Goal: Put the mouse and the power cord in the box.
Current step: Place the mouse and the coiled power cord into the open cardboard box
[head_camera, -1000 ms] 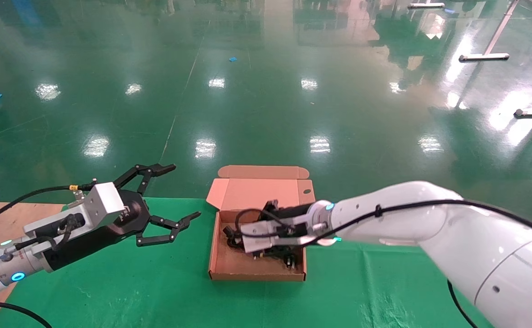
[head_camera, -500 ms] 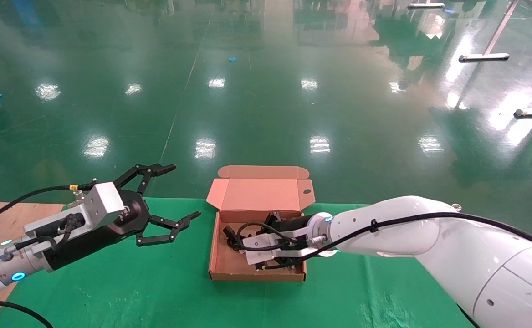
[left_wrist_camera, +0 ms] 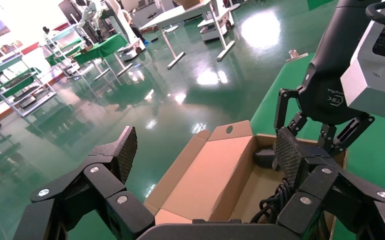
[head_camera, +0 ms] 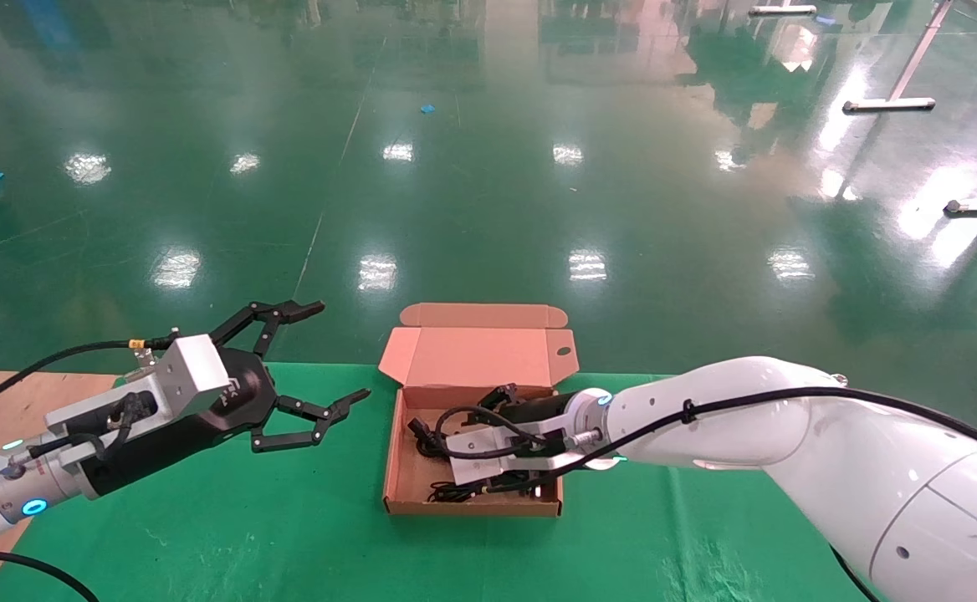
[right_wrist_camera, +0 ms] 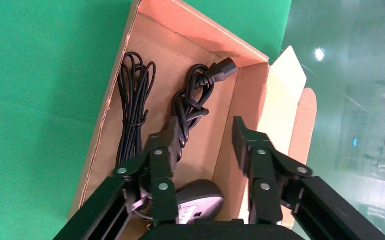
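Note:
The brown cardboard box (head_camera: 472, 507) lies open on the green cloth, its lid (head_camera: 480, 355) folded back toward the far edge. Inside it lie the coiled power cord (right_wrist_camera: 193, 102) with its chunky plug (right_wrist_camera: 224, 70), the mouse (right_wrist_camera: 200, 199) and the mouse's thin bundled cable (right_wrist_camera: 133, 102). My right gripper (right_wrist_camera: 205, 137) hangs open just above the box floor, near the lid-side wall, with nothing between its fingers. The mouse sits close under its wrist. My left gripper (head_camera: 313, 359) is held open to the left of the box, and it holds nothing.
The green cloth (head_camera: 204, 535) covers the table, with bare wood (head_camera: 3, 401) at the far left. The table's far edge runs under the box lid, and shiny green floor lies beyond. The right arm (head_camera: 748, 418) reaches in from the right.
My right arm has sunk lower into the box. The cord bundle that hung under the gripper now lies on the box floor. The left arm has stayed still.

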